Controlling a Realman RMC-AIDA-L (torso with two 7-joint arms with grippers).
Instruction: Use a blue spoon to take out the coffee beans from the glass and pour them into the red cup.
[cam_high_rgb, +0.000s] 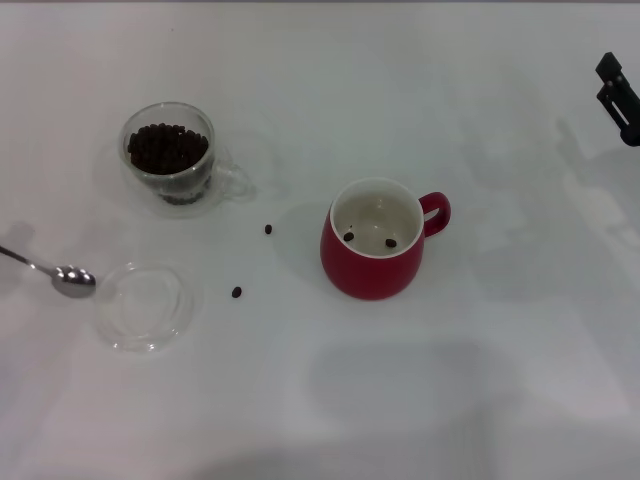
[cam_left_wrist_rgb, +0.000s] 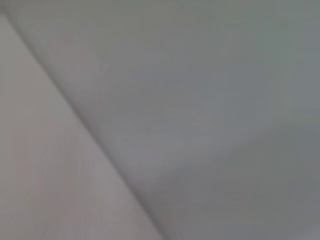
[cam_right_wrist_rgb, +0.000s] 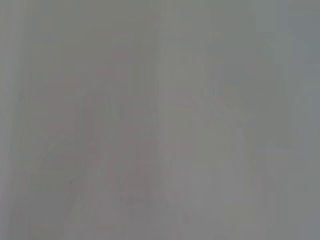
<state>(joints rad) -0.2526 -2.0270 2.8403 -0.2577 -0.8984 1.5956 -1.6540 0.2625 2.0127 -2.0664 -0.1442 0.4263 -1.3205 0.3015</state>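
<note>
White tabletop (cam_high_rgb: 420, 400), matte, fills the head view; faint grey shadows are cast across its near part

Glass (cam_high_rgb: 170, 160): clear, double-walled, loop handle turned toward the right side, placed upright at far left. Coffee beans (cam_high_rgb: 167, 148), dark brown, are heaped inside to roughly mid height

Red cup (cam_high_rgb: 375, 240): rounded dark red mug, cream-white inside, placed upright near centre, well apart from the glass, handle turned to the right and slightly away. Two beans are seen on its inner floor

Loose beans: one (cam_high_rgb: 268, 229) lies on the tabletop between glass and red cup; another (cam_high_rgb: 237, 292) lies nearer, just beside the glass dish

Glass dish (cam_high_rgb: 147, 305): shallow, clear, handleless, set on the tabletop in front of the glass

Blue spoon (cam_high_rgb: 72, 279): only the shiny metal bowl and thin stem are seen, entering from the left edge; the bowl is just left of the dish rim and appears to carry no beans. Handle is out of frame, as is whatever holds it

Left gripper: not seen in any view; its grip cannot be told

Right gripper (cam_high_rgb: 620, 97): black, seen in part at the far right edge, well apart from all items; whether released or clenched cannot be told

Left wrist view and right wrist view: only blurred pale surface is shown
</note>
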